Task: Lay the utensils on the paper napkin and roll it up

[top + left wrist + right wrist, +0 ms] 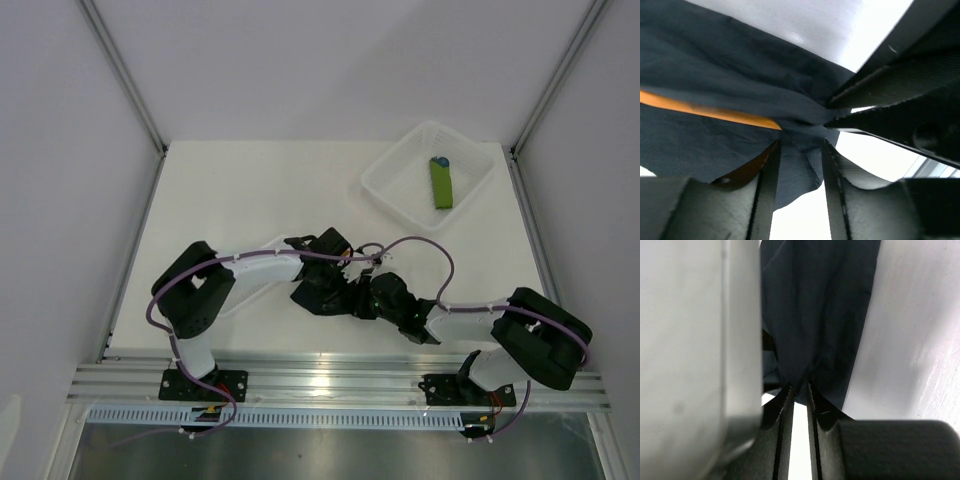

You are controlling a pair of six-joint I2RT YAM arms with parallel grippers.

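White table (250,190) carries the black paper napkin (730,65), bunched at centre between both arms. We see the right gripper (797,389) pinching its edge. The left gripper (800,146) straddles a fold, and it is opening, not clamping. One orange utensil (705,111) lies wrapped inside.

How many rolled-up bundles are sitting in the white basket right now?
1. A green bundle with a blue tip lies in the white basket at the far right of the table. Nothing covers the basket, so no other bundle seems hidden.
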